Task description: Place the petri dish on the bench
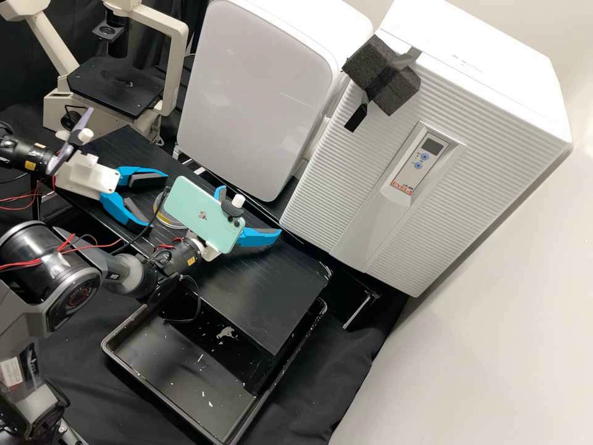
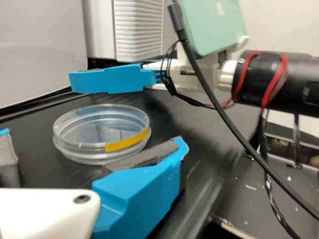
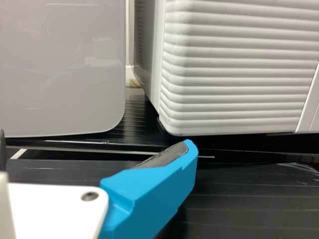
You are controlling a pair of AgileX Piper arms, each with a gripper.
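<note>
A laboratory, by the microscope (image 1: 117, 80) (pale-framed, black-staged) and the boxy white appliance (image 1: 426, 148) with buttons.

The clear, lidded petri dish (image 2: 94, 130), yellow strip (image 2: 127, 142) along its side, lies flat on the bench (image 1: 265, 290).

Petri dish (image 1: 163, 219) partly behind phone (image 1: 199, 209), high view

Dish (image 2: 99, 134) by the left tool (image 1: 158, 201) looks like smooth, glossy plastic; tool's pads (image 2: 144, 159) kinda rough, matt. Table (image 1: 265, 296)'s semi-glossy.
</note>
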